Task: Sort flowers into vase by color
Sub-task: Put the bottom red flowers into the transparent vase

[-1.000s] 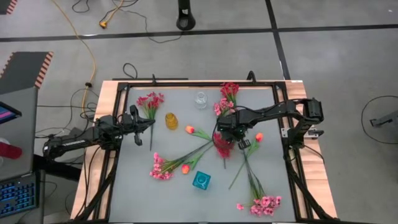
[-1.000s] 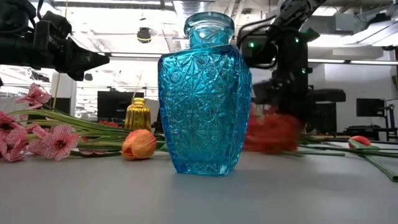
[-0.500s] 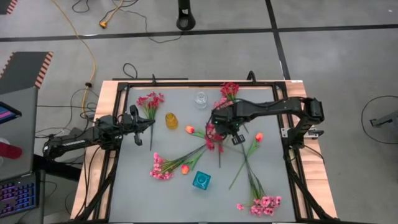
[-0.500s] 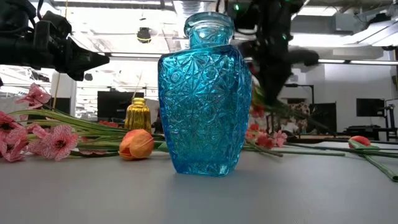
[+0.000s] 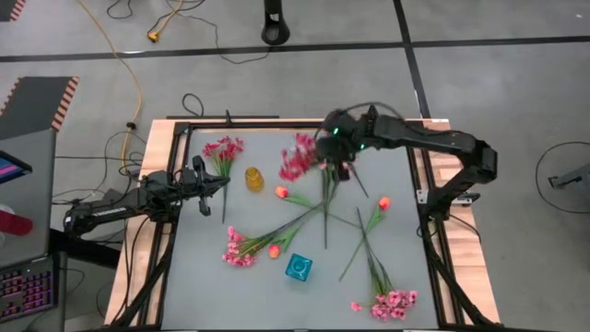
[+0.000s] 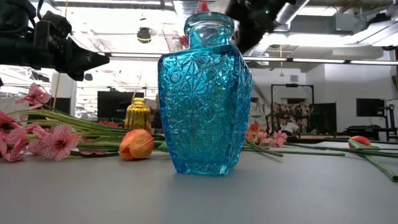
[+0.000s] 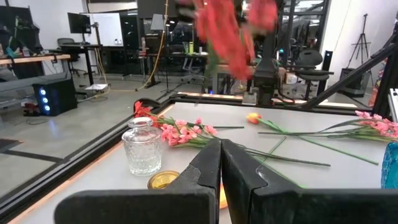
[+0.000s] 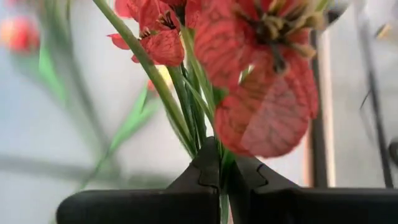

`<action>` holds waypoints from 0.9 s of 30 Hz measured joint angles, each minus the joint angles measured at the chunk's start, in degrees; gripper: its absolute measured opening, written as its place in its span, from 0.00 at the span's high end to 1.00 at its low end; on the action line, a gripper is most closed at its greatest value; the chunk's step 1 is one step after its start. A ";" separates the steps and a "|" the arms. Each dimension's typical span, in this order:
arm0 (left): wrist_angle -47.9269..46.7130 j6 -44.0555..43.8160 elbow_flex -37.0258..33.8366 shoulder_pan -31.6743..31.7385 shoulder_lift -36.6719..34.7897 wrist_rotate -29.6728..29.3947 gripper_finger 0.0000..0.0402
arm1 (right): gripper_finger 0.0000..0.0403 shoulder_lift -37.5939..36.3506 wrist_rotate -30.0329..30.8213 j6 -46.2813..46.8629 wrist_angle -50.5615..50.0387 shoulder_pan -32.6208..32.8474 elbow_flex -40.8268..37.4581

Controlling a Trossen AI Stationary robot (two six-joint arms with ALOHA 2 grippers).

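From above we see the right gripper (image 5: 334, 159) raised over the far middle of the worktop (image 5: 198, 277), clamped on the stems of a dark-red spray (image 5: 297, 159), whose blossoms stand beside the gripper while the stems hang down toward the nearer flowers. The right wrist view confirms the grip: both dark fingers (image 8: 205, 168) are pressed together on the green stems, with red blossoms filling the frame just beyond. The low view adds little here; the blue vase (image 6: 204, 93) stands close to that camera and blocks most of the middle, so only a dark part of the arm shows above it. The left gripper (image 5: 205, 175) waits at the left side of the worktop, fingers clenched on nothing, as the left wrist view shows. That view also shows a clear glass vase (image 7: 142, 147) and the rim of an amber vase (image 7: 165, 180) just ahead of it. Elsewhere on the worktop lie another dark-red spray (image 5: 222, 149) at far left, pink sprays (image 5: 240, 249), and orange tulip buds (image 5: 281, 193).
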 joint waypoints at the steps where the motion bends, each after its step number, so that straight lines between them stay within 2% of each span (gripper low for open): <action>1: 0.00 0.01 0.00 0.01 0.02 0.00 1.00 | 0.92 -0.25 -1.65 0.24 3.05 -0.86 0.00; 5: -0.01 -0.07 0.00 0.01 0.00 0.00 1.00 | 0.92 -0.16 -5.17 3.36 14.76 -3.84 0.00; 15: -0.02 -2.16 0.00 0.01 0.02 0.00 1.00 | 0.92 1.93 -5.35 12.06 34.09 -8.04 0.02; 27: 0.00 -2.42 0.02 0.01 0.00 0.01 1.00 | 0.92 6.13 -5.35 19.86 41.73 -8.43 -0.02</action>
